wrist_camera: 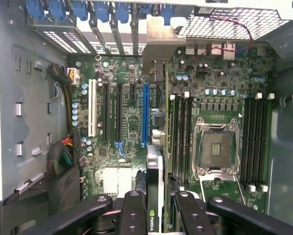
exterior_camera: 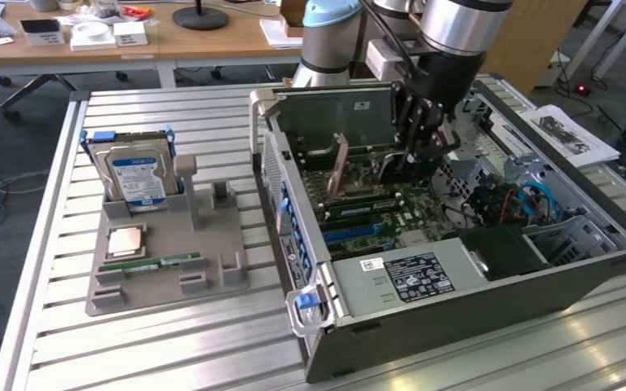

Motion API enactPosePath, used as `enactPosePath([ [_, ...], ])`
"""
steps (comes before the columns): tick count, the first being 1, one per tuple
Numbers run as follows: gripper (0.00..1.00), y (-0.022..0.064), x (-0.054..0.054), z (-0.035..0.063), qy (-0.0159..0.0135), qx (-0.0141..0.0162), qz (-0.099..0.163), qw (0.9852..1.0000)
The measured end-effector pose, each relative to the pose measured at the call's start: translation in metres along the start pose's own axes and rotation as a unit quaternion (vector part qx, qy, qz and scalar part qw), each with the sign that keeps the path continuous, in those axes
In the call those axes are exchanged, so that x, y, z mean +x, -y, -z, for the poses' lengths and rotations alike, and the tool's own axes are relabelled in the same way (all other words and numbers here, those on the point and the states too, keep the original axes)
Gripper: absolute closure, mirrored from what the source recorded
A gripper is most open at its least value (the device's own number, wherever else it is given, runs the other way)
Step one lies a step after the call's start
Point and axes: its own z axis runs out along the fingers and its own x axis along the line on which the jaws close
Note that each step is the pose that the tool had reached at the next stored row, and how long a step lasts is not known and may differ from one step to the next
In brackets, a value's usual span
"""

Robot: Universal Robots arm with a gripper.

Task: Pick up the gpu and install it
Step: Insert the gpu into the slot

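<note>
Item: gpu (wrist_camera: 154, 166), a thin dark card with a green logo on its near end, standing on edge and clamped between the two inner fingers (wrist_camera: 134, 210) of the gripper (wrist_camera: 158, 198), which is closed narrow on the card's faces. Location: inside the open computer case (exterior_camera: 455, 285), above the motherboard (wrist_camera: 129, 127), with its far end past the far end of the long blue slot (wrist_camera: 145, 115); whether the card touches the board cannot be told. Adjacent: open CPU socket (wrist_camera: 217, 149), flanked by rows of memory slots. In the exterior view the gripper (exterior_camera: 416, 147) reaches down into the case's far half; the card below it is probably the dark shape under the fingers, though that is hard to make out. Also present: grey holder tray (exterior_camera: 166, 281) on the slatted metal surface (exterior_camera: 160, 350), to the exterior view's left of the case, carrying a blue-labelled hard drive (exterior_camera: 137, 181) upright in its far slot, a small copper-coloured chip (exterior_camera: 126, 240) and a green RAM stick (exterior_camera: 160, 265) lying flat.
</note>
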Motion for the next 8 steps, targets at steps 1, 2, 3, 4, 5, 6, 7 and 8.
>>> enactPosePath([
  [1, 0.73, -0.0009, 0.0003, -0.0005, -0.0001, 0.0001, 0.001, 1.0],
  [2, 0.73, -0.002, 0.0006, -0.001, -0.0002, 0.0003, 0.002, 1.0],
  [3, 0.73, -0.0029, 0.0009, -0.0016, -0.0002, 0.0005, 0.003, 1.0],
  [4, 0.73, -0.0038, 0.0011, -0.0021, -0.0002, 0.0007, 0.004, 1.0],
  [5, 0.73, -0.0047, 0.0013, -0.0026, -0.0001, 0.0009, 0.005, 1.0],
  [6, 0.73, -0.0056, 0.0015, -0.0032, -0.0001, 0.0012, 0.006, 1.0],
  [7, 0.73, -0.0064, 0.0017, -0.0038, -0.0001, 0.0013, 0.007, 1.0],
  [8, 0.73, -0.007, 0.0018, -0.0043, 0.0, 0.0014, 0.008, 1.0],
])
